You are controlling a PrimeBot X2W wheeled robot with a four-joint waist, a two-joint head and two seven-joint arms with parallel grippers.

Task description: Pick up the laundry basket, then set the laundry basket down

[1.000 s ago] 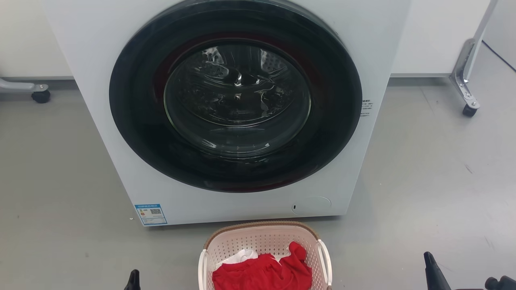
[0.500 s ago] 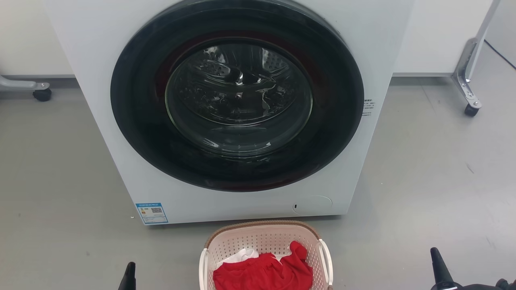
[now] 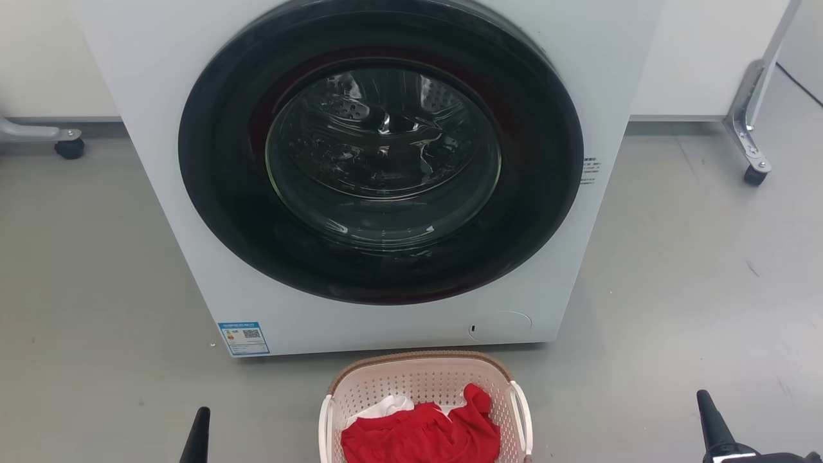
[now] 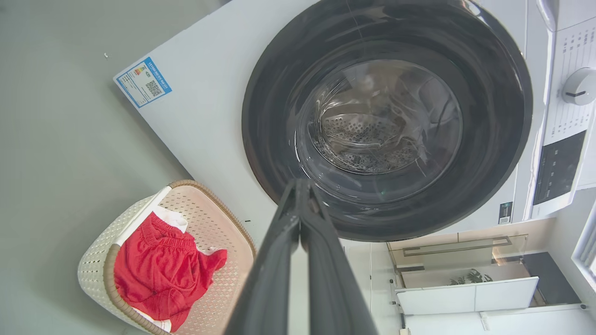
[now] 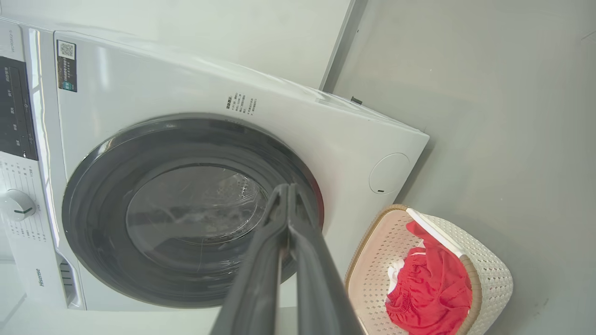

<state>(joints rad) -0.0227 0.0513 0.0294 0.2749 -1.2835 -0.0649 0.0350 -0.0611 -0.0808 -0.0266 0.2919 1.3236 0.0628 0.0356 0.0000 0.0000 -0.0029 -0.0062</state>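
Laundry basket (image 3: 424, 386) on the floor between left pincer (image 4: 298, 186) and right pincer (image 5: 286, 190), both fully closed, empty, well apart; probably positioned for side handles.

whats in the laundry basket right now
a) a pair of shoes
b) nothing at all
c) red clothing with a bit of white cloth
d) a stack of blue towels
c: the laundry basket on the floor in front of the washing machine holds crumpled red clothing, with a bit of white cloth peeking out beside it.
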